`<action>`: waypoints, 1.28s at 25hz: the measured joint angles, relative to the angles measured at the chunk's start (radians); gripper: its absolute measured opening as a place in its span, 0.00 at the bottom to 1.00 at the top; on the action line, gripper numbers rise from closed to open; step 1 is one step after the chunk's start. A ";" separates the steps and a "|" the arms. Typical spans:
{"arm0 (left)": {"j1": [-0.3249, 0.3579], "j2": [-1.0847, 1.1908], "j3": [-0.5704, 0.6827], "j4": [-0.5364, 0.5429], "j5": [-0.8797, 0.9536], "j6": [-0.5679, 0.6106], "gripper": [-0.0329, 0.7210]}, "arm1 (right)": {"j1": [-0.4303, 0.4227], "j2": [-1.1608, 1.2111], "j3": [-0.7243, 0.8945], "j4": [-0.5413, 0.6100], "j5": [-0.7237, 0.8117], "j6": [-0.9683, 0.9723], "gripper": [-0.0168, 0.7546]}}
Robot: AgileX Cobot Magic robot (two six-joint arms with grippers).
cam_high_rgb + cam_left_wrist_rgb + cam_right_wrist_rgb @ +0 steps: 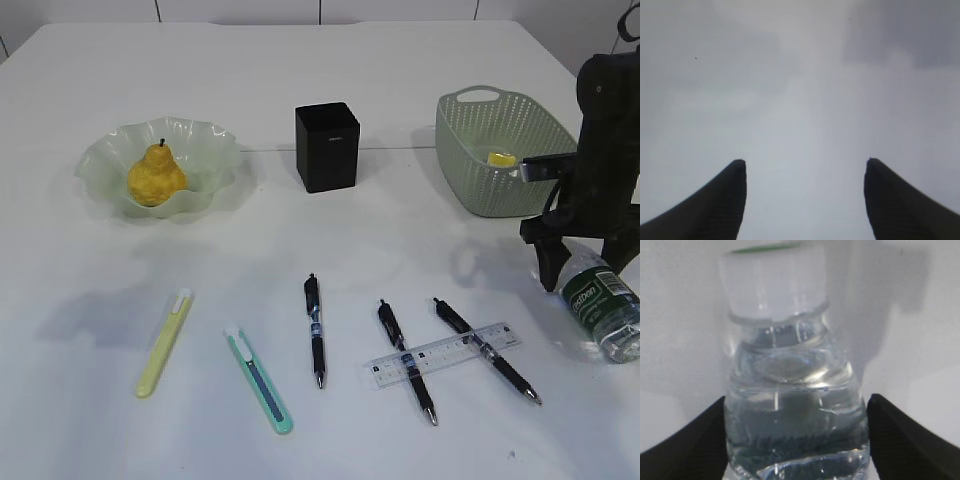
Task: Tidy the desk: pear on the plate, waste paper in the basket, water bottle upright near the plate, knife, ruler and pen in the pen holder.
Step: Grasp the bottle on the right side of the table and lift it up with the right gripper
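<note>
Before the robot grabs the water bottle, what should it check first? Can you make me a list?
1. Right end effector open around the water bottle: ok, one finger shows on each side.
2. Bottle upright: not ok, it lies on the desk.
3. Cap on: ok.
4. Free spot on the desk near the plate: ok, bare space beside it.
5. Left end effector out of the way: ok, open over bare desk.
6. Grip firm: cannot tell, not closed yet.
</note>
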 joint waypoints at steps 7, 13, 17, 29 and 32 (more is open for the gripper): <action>0.000 0.000 0.000 0.000 0.000 0.000 0.73 | 0.000 0.004 0.000 0.000 0.000 0.000 0.75; 0.000 0.000 0.000 0.002 0.000 0.000 0.73 | 0.000 0.004 0.000 0.004 0.000 -0.002 0.62; 0.000 0.000 0.000 0.004 0.000 0.000 0.73 | 0.000 0.004 0.000 0.002 0.000 -0.002 0.59; 0.000 0.000 0.000 0.004 0.000 0.000 0.73 | 0.000 0.004 -0.002 0.011 0.000 -0.002 0.59; 0.000 0.000 0.000 0.004 0.000 0.000 0.73 | 0.000 0.004 -0.002 0.020 0.000 -0.002 0.59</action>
